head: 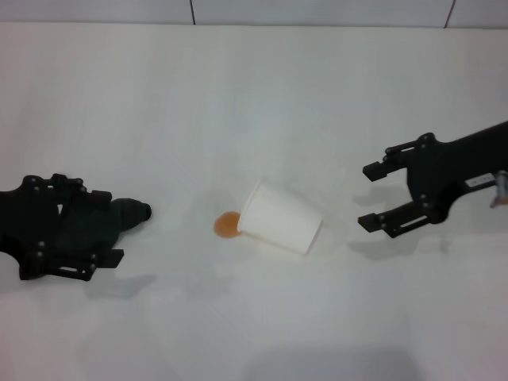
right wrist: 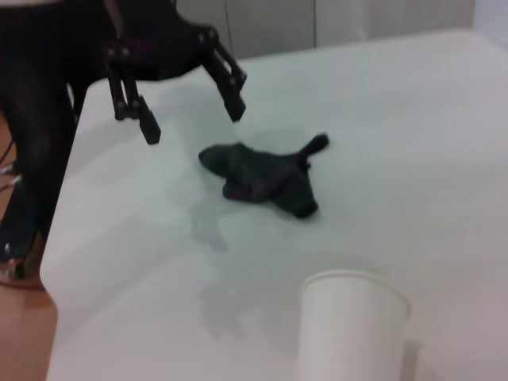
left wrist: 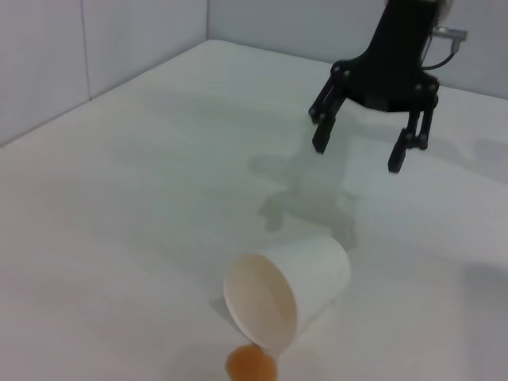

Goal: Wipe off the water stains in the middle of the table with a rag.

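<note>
The water stains (head: 226, 225) are a small orange-brown blot on the white table (head: 254, 95), touching the mouth of a tipped paper cup; the blot also shows in the left wrist view (left wrist: 251, 365). The rag (head: 127, 216), dark and crumpled, lies flat on the table at the left, and the right wrist view shows its loop end (right wrist: 262, 176). My left gripper (head: 113, 226) hovers open just above the rag (right wrist: 190, 119), with its fingers apart and holding nothing. My right gripper (head: 367, 196) stands open and empty to the right of the cup; it is also in the left wrist view (left wrist: 369, 131).
A white paper cup (head: 282, 216) lies on its side in the middle, with its mouth toward the stain (left wrist: 290, 290) (right wrist: 349, 325). A tiled wall runs along the table's far edge (head: 317, 24). The table's near edge drops off beside my left arm (right wrist: 48, 270).
</note>
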You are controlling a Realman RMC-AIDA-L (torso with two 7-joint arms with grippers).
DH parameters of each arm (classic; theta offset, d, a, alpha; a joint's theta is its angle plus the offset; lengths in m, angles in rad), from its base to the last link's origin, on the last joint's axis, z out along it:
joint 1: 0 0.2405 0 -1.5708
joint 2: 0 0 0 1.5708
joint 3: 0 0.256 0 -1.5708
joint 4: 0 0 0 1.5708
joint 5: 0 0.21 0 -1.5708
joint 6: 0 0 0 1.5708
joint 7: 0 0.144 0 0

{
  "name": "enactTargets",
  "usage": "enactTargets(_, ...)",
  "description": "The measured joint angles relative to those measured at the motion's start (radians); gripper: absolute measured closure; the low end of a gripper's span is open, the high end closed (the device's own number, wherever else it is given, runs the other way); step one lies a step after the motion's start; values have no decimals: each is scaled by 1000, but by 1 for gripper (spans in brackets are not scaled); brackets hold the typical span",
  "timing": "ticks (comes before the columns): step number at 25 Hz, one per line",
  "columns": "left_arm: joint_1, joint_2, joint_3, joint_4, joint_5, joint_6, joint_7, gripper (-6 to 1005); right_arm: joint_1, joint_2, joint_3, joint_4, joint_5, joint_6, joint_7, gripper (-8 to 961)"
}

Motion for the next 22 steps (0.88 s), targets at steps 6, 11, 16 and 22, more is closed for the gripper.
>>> enactTargets(6,11,-10,4,-2,-3,1,31,134,40,2,-171,-115,-104,79,243,148)
enactTargets(11,16,-17,3,-8,-5,-2,55,135,143,2,-264,-113,-218,80,461,146)
enactTargets(16,9,-26,6,-17,-5,-6,68,137,213,4,-346,-81,-292,82,624,140)
enactTargets(22,6,-29,6,-17,-5,-9,70,139,291,10,-397,-5,-298,71,734,134)
